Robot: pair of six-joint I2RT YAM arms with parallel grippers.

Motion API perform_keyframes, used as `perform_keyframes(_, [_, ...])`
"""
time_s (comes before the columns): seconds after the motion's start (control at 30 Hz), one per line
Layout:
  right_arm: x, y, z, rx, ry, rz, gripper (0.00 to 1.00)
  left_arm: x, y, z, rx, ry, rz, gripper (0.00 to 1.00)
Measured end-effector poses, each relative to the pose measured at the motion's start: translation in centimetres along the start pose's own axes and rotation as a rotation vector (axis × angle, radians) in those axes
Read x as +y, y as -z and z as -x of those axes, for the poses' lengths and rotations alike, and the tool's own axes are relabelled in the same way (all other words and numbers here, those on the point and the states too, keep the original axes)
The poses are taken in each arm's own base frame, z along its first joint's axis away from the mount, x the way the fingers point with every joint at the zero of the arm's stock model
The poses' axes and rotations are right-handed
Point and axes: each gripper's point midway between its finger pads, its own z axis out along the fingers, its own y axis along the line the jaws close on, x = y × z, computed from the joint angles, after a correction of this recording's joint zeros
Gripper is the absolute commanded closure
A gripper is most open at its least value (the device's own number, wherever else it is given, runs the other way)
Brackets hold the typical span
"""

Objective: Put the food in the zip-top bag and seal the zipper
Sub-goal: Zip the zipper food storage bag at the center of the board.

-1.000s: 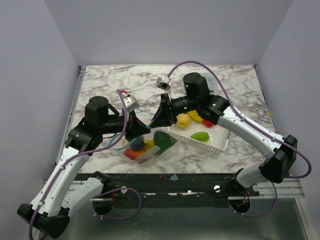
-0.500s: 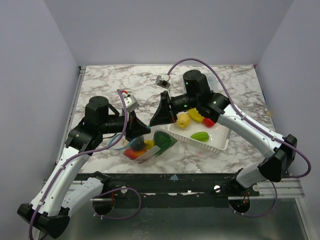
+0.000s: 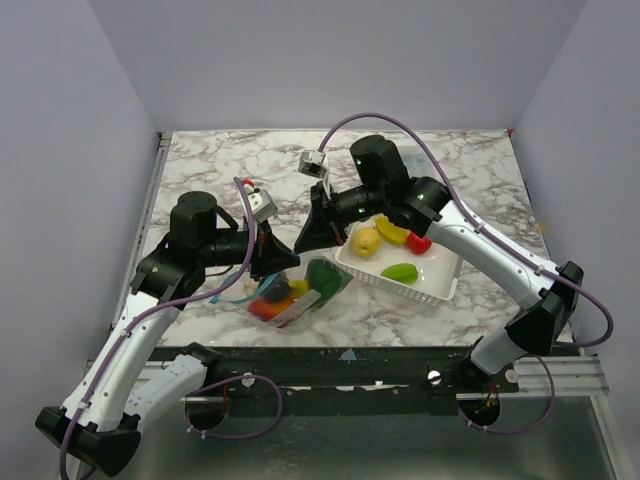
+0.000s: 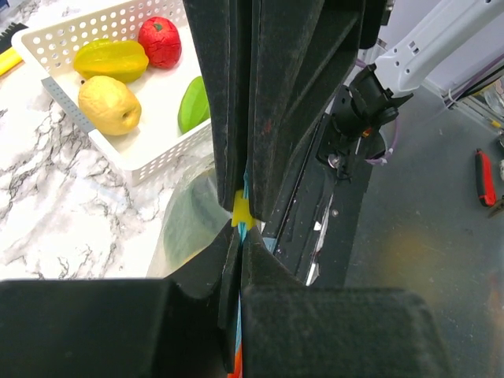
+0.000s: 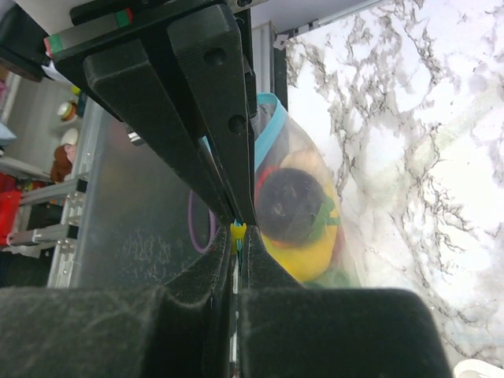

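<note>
**Top external view: two arms meet at the mouth of a clear, floppy plastic zip-top bag [image 3: 300, 296]**

On the white-and-grey marbled table [image 3: 230, 170], the bag lies near the front edge, just beside the left corner of a white slotted rectangular basket [image 3: 400, 288]. Small colourful toy food [image 3: 270, 298] is in the bag: red-orange, yellow and dark pieces, with a dark green one at the end nearest the basket.

The left gripper [image 3: 274, 258] reaches in from the left and the right gripper [image 3: 303, 240] from the right. Their black fingers come together above the bag's upper edge, tip to tip.

Both wrist views show the grip. In the left wrist view, the two pairs of fingers face each other, each pressed flat together on the thin light-blue zipper [image 4: 246, 189]. A small yellow tab [image 4: 240, 210] on the strip sits just between the two pairs of tips. The right wrist view shows the same: its own fingers are closed with no gap, the other pair is opposite, and the yellow tab is pinched where they meet. Beyond them the bag bulges with a dark round piece and a yellow one, and a loop of the blue strip curves over the top.

Four pieces lie in the basket: a round yellow fruit [image 3: 366, 240], a long yellow one [image 3: 392, 231], a red one [image 3: 418, 243] and a green one [image 3: 400, 271].
</note>
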Motion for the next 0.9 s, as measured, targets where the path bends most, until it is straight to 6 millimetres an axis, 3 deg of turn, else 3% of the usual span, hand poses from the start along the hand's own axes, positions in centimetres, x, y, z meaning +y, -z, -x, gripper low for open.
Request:
perform_keyframes(0.2, [-0.1, -0.9, -0.6, 0.050, -0.003, -0.019, 0.96, 0.0, 0.1, -0.6, 0.020, 0.026, 0.003, 1.00])
perform_keyframes(0.37, [-0.1, -1.2, -0.8, 0.061, -0.007, -0.033, 0.66, 0.0, 0.1, -0.8, 0.028, 0.035, 0.003, 1.00])
perform_keyframes(0.5, [0.0, -1.1, -0.7, 0.055, 0.013, -0.076, 0.49, -0.1, 0.0, -0.5, 0.020, 0.025, -0.003, 1.00])
perform_keyframes(0.63, [0.1, -0.3, -1.1, 0.076, 0.078, -0.123, 0.37, -0.1, 0.0, -0.1, 0.007, 0.007, -0.007, 1.00])
perform_keyframes(0.73, [-0.1, 0.7, -1.7, 0.110, 0.133, -0.160, 0.36, -0.1, -0.1, 0.0, 0.003, 0.003, -0.008, 1.00])
perform_keyframes(0.9, [0.2, 2.2, -0.3, 0.139, 0.243, -0.202, 0.48, -0.1, -0.1, 0.1, -0.001, -0.002, -0.008, 1.00])
